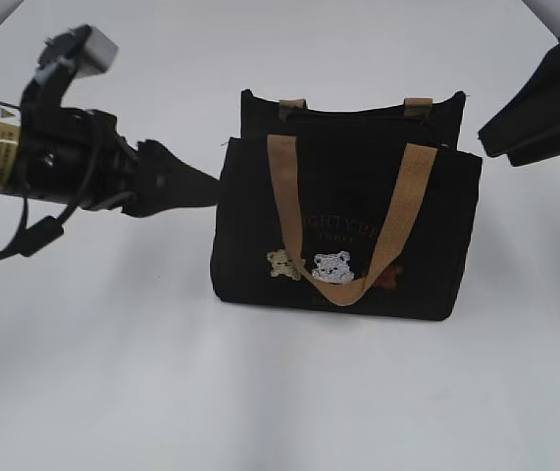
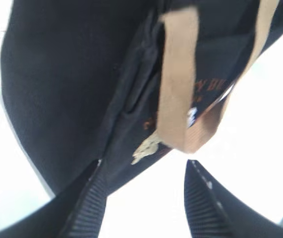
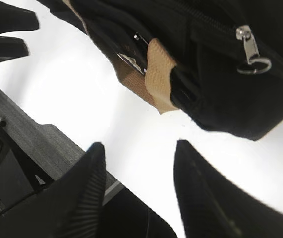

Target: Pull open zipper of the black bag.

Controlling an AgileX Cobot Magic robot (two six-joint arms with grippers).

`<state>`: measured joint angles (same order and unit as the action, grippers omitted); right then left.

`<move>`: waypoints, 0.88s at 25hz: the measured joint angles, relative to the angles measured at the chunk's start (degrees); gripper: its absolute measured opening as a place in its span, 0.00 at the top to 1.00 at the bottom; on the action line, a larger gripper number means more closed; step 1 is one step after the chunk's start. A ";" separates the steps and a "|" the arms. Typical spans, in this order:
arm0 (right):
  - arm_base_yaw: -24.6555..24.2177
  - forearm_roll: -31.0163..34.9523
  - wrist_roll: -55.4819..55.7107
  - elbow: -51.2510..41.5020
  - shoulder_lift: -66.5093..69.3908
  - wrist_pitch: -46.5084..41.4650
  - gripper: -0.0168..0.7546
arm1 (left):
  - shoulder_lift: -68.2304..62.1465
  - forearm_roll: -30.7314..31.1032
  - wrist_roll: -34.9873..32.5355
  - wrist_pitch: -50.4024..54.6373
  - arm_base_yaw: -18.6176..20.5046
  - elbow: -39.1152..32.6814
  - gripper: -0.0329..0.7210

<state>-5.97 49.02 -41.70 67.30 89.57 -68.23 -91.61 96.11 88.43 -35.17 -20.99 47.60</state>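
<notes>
While the black bag (image 1: 348,226) stands upright on the white table (image 1: 113,373), the left gripper (image 2: 143,198) moves by its left side with fingers spread and nothing between them. One finger (image 2: 89,198) is near the middle of the bag's left edge. The right gripper (image 3: 136,193) is spread wide too, holding nothing, right beside the bag's upper right corner. Only the right wrist view shows the zipper (image 3: 250,49), with its silver pull and ring, far above the fingers. The outside view shows the little bears (image 1: 324,267) on the front.

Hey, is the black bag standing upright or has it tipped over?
Upright. The black bag stands on its base on the white table, top edge level, front handle hanging down its face.
</notes>
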 joint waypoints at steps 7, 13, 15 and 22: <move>0.00 -13.79 15.37 -0.14 -11.30 -1.43 0.56 | 11.59 3.64 20.56 -0.18 0.81 -5.46 0.48; 0.00 -23.52 23.26 -8.28 -28.85 -1.50 0.56 | 23.01 4.04 23.56 1.45 0.81 -16.20 0.54; 0.00 -23.95 24.36 -12.57 -34.53 -1.48 0.56 | 27.70 4.04 24.16 2.67 0.81 -18.95 0.54; 0.00 -24.59 25.68 -25.04 -48.55 -1.72 0.56 | 36.96 4.04 17.10 5.31 0.81 -23.36 0.57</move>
<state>-5.97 24.43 -16.02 42.26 41.01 -69.95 -54.66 100.15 105.53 -29.86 -20.18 24.25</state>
